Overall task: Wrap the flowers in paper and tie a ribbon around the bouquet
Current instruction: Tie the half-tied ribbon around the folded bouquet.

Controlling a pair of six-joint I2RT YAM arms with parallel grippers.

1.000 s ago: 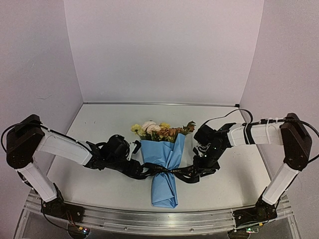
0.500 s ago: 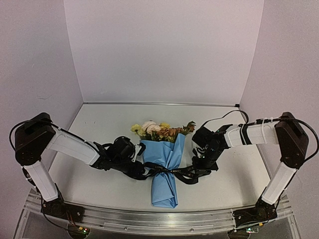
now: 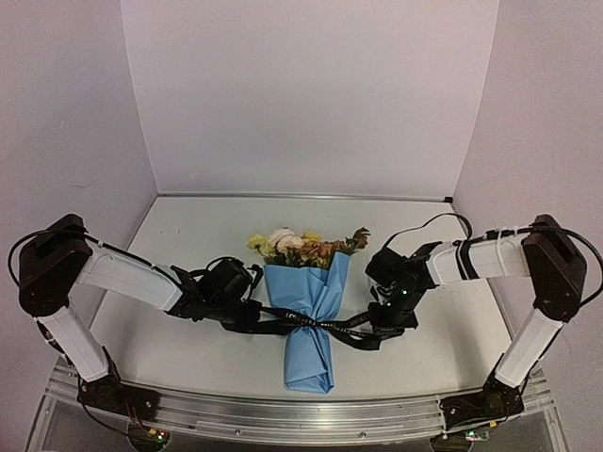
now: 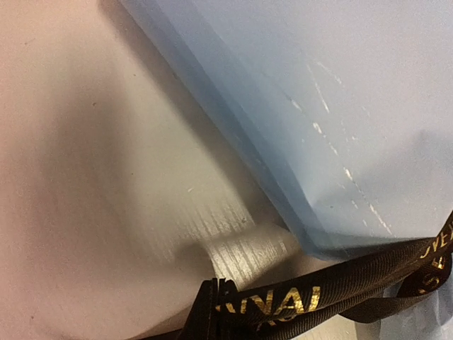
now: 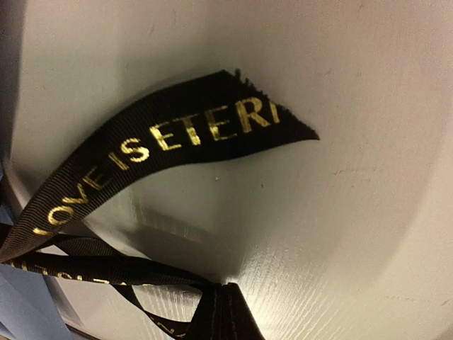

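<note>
The bouquet lies flat in the middle of the table. Its flowers (image 3: 300, 245), yellow, cream and rust, stick out of a light blue paper (image 3: 311, 299) cone at the far end. A black ribbon (image 3: 317, 324) with gold lettering crosses the cone's narrow waist. My left gripper (image 3: 252, 320) is left of the cone, shut on the ribbon; in the left wrist view its tips (image 4: 212, 312) pinch the ribbon (image 4: 311, 294) beside the paper (image 4: 340, 106). My right gripper (image 3: 374, 327) is right of the cone, shut on ribbon strands (image 5: 106, 265) at its tips (image 5: 226, 312). A loose ribbon end (image 5: 212, 127) curls above them.
White walls close in the back and both sides of the pale table (image 3: 207, 226). A metal rail (image 3: 283, 414) runs along the near edge by the arm bases. A black cable (image 3: 429, 221) loops over the right arm.
Both grippers have closed on the ribbon. The left one has drawn slightly left, away from the cone, and the right one slightly right and nearer, pulling the ribbon straighter across the paper.
</note>
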